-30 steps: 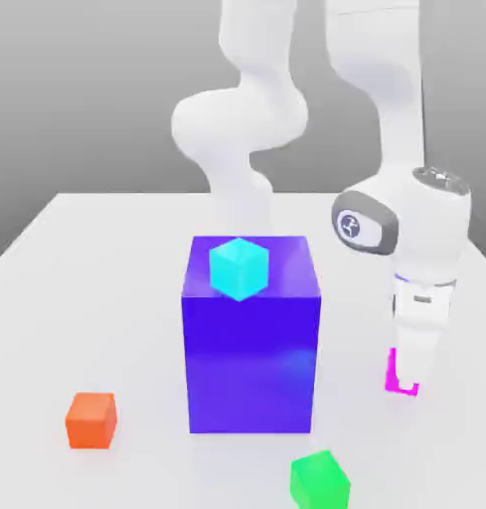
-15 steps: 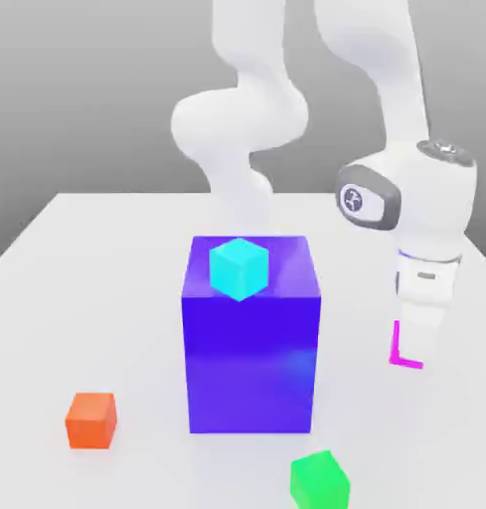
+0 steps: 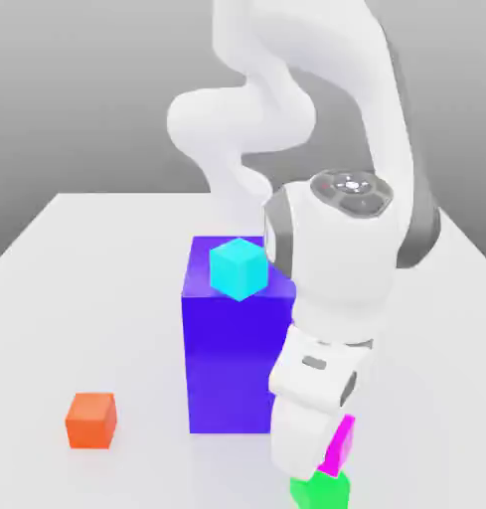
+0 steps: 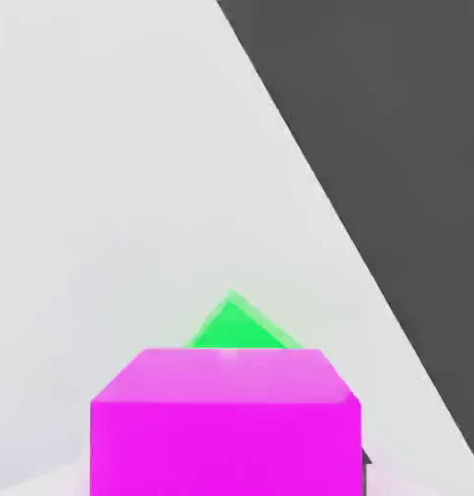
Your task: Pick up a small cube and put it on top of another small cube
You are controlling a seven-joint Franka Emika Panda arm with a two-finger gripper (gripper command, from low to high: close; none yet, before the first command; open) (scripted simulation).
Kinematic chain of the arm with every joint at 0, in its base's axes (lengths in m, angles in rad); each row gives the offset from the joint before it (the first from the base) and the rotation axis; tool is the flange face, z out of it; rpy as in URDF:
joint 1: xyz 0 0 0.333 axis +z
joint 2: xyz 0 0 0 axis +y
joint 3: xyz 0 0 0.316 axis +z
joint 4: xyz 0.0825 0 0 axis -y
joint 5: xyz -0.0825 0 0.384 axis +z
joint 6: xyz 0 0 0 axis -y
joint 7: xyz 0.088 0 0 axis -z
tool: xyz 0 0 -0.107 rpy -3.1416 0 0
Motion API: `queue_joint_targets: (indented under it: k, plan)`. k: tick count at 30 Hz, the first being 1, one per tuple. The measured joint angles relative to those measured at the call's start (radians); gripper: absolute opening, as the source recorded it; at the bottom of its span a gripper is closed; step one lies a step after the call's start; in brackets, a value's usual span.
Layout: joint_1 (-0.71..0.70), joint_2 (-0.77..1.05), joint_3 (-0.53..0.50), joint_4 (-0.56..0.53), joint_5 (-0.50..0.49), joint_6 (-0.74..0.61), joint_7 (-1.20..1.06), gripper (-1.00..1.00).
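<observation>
While the pale counter [image 3: 107, 328] spreads beneath the scene, a tall blue block [image 3: 237, 363] stands on it, partly hidden by the white arm [image 3: 341, 258] towards the exterior view's right. The pincer [image 3: 321, 455] leans at a tilt near the front of the counter and is closed on the magenta cube [image 3: 338, 444], holding it clear of the surface. That cube is small, plain and bright pink, with flat faces and straight edges; its upper face looks paler in the hand view. It sits between the fingertips, tilted along with them, and shows past one finger on the exterior view's right. Just below it is the green cube [image 3: 322, 491], on the counter and partly covered; whether the two touch, I cannot tell. A cyan cube [image 3: 239, 268] rests on top of the block, and an orange cube [image 3: 91, 421] lies on the counter at the exterior view's left.
</observation>
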Motion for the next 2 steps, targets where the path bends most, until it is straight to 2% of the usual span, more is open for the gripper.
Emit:
queue_joint_targets:
  k: [2]
  plan:
    - [0.000, 0.000, 0.000, 0.000, 0.000, 0.000, 0.000, 1.00]
